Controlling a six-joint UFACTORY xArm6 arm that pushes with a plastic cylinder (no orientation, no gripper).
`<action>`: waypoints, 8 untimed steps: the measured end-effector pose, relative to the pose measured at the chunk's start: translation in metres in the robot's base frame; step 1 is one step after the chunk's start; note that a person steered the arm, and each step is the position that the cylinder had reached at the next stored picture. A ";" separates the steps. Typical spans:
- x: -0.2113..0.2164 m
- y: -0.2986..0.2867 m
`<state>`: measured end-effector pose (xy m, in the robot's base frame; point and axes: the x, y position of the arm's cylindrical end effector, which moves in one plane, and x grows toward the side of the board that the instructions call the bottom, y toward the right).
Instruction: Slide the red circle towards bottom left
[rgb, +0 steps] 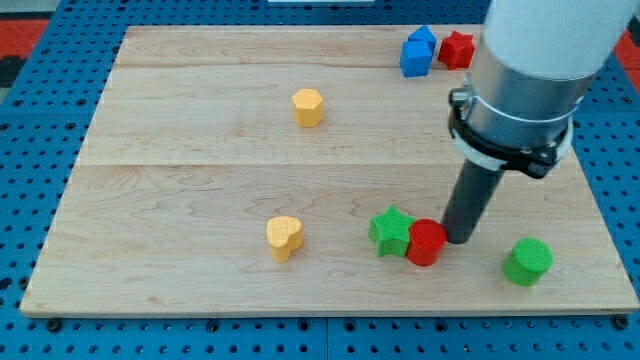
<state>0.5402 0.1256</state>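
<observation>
The red circle sits on the wooden board at the lower right, touching the green star on its left. My tip stands right against the red circle's right side. The rod rises from there to the arm at the view's top right.
A green circle lies to the right of my tip. A yellow heart lies at the lower middle, a yellow hexagon at the upper middle. A blue block and a red star sit at the top right.
</observation>
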 end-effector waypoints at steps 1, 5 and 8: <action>0.000 -0.020; 0.008 0.008; 0.039 -0.055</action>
